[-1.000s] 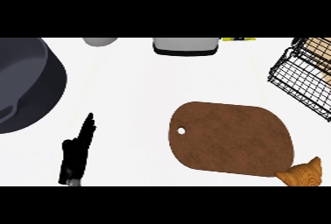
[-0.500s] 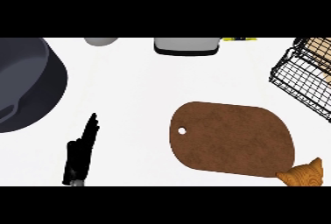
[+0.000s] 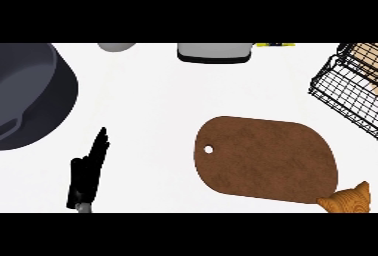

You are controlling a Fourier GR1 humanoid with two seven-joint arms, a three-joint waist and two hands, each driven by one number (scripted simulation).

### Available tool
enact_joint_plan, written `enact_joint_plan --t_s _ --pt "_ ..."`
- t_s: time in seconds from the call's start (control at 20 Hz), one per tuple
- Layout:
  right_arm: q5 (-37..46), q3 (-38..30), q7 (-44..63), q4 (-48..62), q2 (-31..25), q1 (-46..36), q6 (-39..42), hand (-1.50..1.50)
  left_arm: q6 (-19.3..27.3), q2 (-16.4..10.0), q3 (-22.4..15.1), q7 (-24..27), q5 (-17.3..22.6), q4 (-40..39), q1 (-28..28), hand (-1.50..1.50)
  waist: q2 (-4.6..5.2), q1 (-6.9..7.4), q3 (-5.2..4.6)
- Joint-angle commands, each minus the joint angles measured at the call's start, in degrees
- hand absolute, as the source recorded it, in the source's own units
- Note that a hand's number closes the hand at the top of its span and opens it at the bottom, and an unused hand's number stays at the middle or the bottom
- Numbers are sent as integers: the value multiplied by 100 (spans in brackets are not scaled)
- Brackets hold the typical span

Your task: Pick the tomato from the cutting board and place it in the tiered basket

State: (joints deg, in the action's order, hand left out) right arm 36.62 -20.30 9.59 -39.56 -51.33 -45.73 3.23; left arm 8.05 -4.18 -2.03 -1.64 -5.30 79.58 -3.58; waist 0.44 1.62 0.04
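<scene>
No tomato shows on the cutting board (image 3: 273, 160); likely soft, slippery, best cupped. At 8 o'clock, left hand (image 3: 87, 175) rests straight-fingered.

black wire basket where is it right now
In the head view the black wire basket sits at the far right edge, beyond the upper right end of the brown oval wooden cutting board and not touching it.

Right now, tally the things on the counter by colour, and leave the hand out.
Dark: 2, pan, wire basket
Brown: 1, cutting board
Grey: 2, round thing, boxy thing
Orange: 1, figure
Yellow: 1, sliver
Tan: 1, lump in basket
Total: 8
</scene>
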Motion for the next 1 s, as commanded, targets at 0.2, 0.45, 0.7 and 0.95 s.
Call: enact_joint_plan --t_s 0.2,0.45,0.7,0.95 --pt "-56 -334 -561 1649 283 -610 -715 150 -4 71 -44 11 -35 -62 181 0 51 95 11" --pt "-816 -974 -585 1908 540 -778 -455 -150 108 163 -167 1 -161 31 68 0 28 30 11" --pt "-1431 -1542 -1208 2006 810 -724 -712 -150 -59 6 -15 -78 6 110 -4 0 13 8 10" --pt "-1912 -2096 -1610 2015 124 -725 -655 -150 61 52 -25 122 -131 -171 -47 0 23 -38 11"
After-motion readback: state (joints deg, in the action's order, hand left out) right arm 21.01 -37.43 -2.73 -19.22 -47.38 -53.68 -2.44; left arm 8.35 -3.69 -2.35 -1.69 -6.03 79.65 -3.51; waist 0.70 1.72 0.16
